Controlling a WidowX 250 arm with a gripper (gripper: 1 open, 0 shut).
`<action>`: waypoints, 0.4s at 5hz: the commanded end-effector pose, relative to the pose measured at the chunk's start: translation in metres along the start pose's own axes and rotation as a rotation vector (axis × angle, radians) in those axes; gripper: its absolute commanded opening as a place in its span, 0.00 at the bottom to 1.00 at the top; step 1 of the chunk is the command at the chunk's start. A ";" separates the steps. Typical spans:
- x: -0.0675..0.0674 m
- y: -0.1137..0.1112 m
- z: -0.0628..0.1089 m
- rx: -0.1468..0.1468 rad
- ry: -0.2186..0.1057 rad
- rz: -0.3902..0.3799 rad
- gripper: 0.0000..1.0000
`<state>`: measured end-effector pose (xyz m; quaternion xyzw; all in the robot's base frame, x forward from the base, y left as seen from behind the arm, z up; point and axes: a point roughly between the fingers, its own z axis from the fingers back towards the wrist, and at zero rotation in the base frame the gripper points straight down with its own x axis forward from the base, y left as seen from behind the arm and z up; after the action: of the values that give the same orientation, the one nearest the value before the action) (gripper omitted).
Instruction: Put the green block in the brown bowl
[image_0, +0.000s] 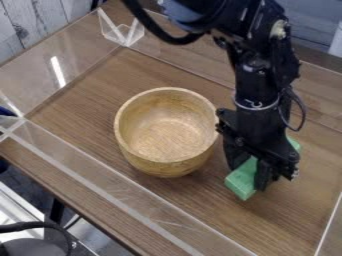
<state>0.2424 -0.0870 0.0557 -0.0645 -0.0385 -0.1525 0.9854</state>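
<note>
The green block sits at the right of the wooden tabletop, just right of the brown bowl. My gripper comes straight down from the black arm, and its dark fingers are shut on the block's middle. The block's near end sticks out below the fingers, and a bit of its far end shows behind them. I cannot tell whether the block rests on the table or hangs just above it. The light tan bowl is upright and holds nothing.
Clear acrylic walls border the wooden tabletop along the front and left. A small clear plastic piece stands at the back left. Bare table lies left of and in front of the bowl.
</note>
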 end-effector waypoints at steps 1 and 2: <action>0.013 0.003 0.026 0.018 -0.078 -0.004 0.00; 0.013 0.007 0.037 0.030 -0.090 0.000 0.00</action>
<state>0.2431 -0.0781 0.0749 -0.0540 -0.0487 -0.1505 0.9859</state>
